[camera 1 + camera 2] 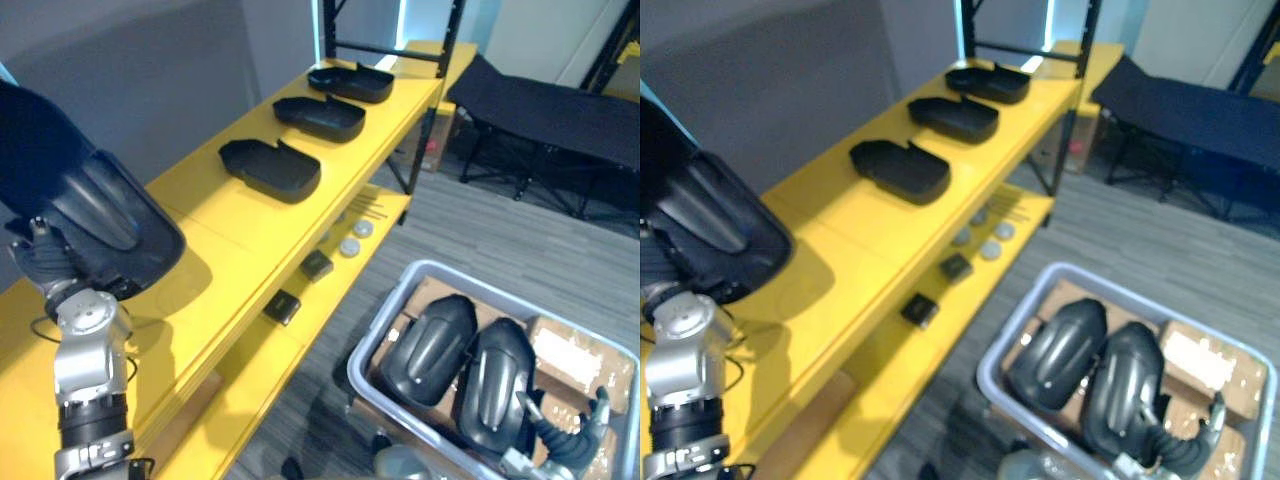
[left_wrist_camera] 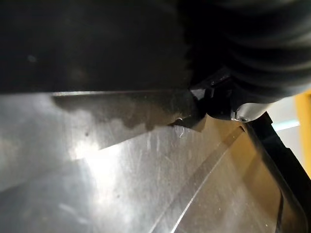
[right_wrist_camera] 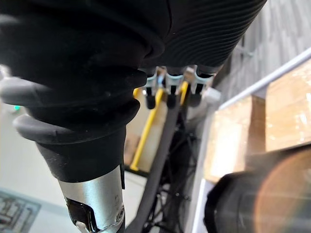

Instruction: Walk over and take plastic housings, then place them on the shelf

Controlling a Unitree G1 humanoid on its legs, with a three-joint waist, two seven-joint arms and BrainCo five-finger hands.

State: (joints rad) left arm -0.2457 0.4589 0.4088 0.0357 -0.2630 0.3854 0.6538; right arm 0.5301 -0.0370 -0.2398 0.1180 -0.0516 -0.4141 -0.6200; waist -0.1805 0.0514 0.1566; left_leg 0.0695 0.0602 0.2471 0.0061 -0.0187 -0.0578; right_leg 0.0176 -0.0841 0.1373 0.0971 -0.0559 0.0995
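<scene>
My left hand (image 1: 42, 258) holds a black plastic housing (image 1: 95, 215) up over the near end of the yellow shelf (image 1: 215, 215); its glossy inner face is close up in the left wrist view (image 2: 146, 184). Three more housings lie open side up along the shelf top: near (image 1: 272, 168), middle (image 1: 322, 117), far (image 1: 352, 82). A grey bin (image 1: 395, 300) on the floor holds two housings (image 1: 432, 347) (image 1: 495, 385). My right hand (image 1: 575, 435) hangs over the bin's near corner, its fingers relaxed and holding nothing.
Cardboard boxes (image 1: 580, 360) sit in the bin beside the housings. The lower shelf carries small black blocks (image 1: 283, 306) and round discs (image 1: 352, 245). A black folding cot (image 1: 560, 115) stands at the back right, and a grey wall runs behind the shelf.
</scene>
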